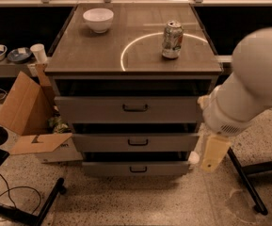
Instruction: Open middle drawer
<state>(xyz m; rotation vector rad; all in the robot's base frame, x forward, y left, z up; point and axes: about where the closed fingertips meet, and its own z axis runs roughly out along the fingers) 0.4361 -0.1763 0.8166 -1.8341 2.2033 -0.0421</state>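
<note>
The grey three-drawer cabinet (60,69) stands in the centre of the camera view. The middle drawer (98,142) has a low flat front and a small dark bracket handle (138,142). Its front stands slightly forward, with a dark gap above it. The taller top drawer (93,109) is above it and the lowest drawer (107,168) below. My white arm (253,84) fills the right side. My gripper (214,152), a pale yellow part, hangs just off the right end of the middle drawer, away from the handle.
A white bowl (98,19) and a drink can (172,40) stand on the cabinet top. An open cardboard box (27,112) lies at the left. Black stand legs (246,182) cross the floor at the right and the lower left (22,213). A low shelf (13,67) with dishes is at the far left.
</note>
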